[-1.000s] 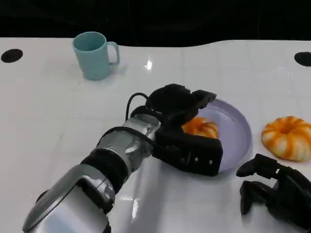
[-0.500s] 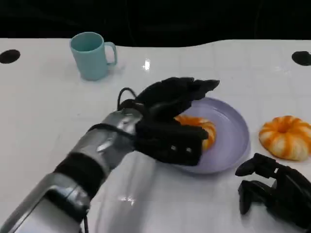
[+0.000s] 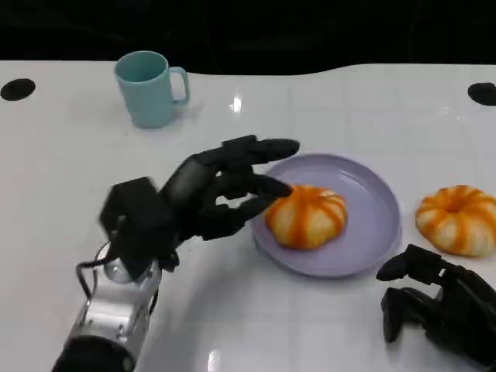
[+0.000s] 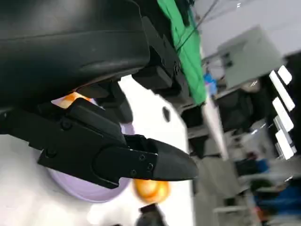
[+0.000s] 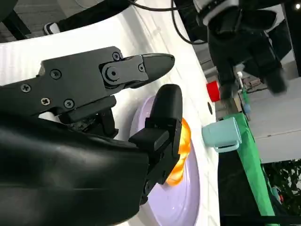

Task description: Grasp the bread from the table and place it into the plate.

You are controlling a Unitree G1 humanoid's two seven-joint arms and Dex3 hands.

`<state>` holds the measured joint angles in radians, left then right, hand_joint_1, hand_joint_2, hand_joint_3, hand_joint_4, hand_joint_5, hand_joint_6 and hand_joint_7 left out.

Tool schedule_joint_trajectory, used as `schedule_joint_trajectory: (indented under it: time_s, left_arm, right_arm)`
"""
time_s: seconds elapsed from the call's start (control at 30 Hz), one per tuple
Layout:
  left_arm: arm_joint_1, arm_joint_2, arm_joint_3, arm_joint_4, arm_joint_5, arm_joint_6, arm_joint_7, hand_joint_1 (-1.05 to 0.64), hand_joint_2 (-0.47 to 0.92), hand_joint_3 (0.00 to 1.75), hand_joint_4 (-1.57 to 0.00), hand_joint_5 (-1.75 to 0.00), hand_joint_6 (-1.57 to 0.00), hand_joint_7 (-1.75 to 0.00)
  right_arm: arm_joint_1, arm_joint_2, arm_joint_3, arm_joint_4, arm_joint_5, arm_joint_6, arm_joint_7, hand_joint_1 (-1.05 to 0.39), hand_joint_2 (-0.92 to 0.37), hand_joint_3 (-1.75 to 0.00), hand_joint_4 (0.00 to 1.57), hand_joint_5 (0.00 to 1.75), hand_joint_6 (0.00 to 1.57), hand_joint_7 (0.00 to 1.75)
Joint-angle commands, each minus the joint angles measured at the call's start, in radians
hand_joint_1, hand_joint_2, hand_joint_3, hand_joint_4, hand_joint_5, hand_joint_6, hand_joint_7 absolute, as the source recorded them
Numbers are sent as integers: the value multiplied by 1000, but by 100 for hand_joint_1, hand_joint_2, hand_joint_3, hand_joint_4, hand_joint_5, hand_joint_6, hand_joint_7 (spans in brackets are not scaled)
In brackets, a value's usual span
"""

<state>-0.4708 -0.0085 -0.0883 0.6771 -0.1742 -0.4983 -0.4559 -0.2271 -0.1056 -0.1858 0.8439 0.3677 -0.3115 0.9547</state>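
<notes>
1. Head view: the bread (image 3: 307,216) is lying in the plate (image 3: 372,236), just beyond the fingertips of the left hand (image 3: 209,200), whose fingers are spread and holding nothing. The hand is best lifted straight off, so the bread is not nudged.
2. The right hand (image 3: 438,304) is resting nearby, fingers curled on nothing; a second bread (image 3: 457,219) is lying outside the plate, and nothing can be seen in the cup (image 3: 149,87).
3. Left wrist view: the plate (image 4: 89,187) is showing beneath the fingers.
4. Right wrist view: the bread (image 5: 181,150) is sitting in the plate (image 5: 174,207) beyond the fingers.

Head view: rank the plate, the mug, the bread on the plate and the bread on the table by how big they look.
1. Purple plate, clearly the largest.
2. Bread on the plate and bread on the table: they look alike in size, and the second is cut by the picture's edge, so no ranking between them.
3. Teal mug, smallest, though it stands farthest from the camera.
</notes>
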Motion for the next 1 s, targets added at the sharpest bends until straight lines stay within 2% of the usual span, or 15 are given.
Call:
schedule_joint_trajectory:
  time_s: [0.03,0.07,0.17,0.37,0.47,0.6,0.77,0.87,1.0]
  left_arm:
    - [106,-18,52,-126,-101,82,-33,-78,92,21,-80,-147,-79,-108]
    - [129,-17,56,-153,-113,103,-36,-80,92,23,-80,-156,-78,-123]
    - [203,-19,71,-245,-159,173,-48,-77,92,26,-83,-172,-74,-148]
    - [320,-33,92,-408,-255,335,-48,-73,92,35,-99,-175,-76,-172]
    - [371,-46,112,-444,-308,370,-78,-69,92,36,-105,-175,-82,-174]
    - [423,-64,143,-464,-378,417,-103,-73,90,31,-112,-175,-89,-175]
    - [479,-76,170,-489,-442,492,-119,-75,89,25,-114,-175,-91,-175]
    - [508,-73,194,-498,-511,570,-156,-74,88,19,-115,-175,-93,-175]
    - [536,-83,212,-512,-528,588,-166,-72,91,13,-114,-175,-94,-170]
  right_arm:
    - [27,1,1,-5,4,23,9,-51,-92,-18,73,166,75,124]
    - [31,2,4,-16,1,23,2,-52,-92,-18,73,167,75,125]
    - [37,1,7,-33,-4,41,-14,-51,-92,-17,75,166,77,124]
    - [46,-2,15,-60,-12,40,-15,-52,-92,-19,75,165,77,122]
    - [49,0,14,-60,-12,42,-19,-50,-92,-19,75,165,76,122]
    - [60,1,19,-88,-17,69,-42,-51,-91,-17,74,167,77,123]
    - [61,4,18,-85,-15,50,-30,-50,-92,-16,75,167,77,123]
    - [59,3,16,-83,-5,61,-15,-54,-92,-17,72,168,73,129]
    - [57,5,12,-73,-5,40,-5,-55,-92,-18,71,170,70,134]
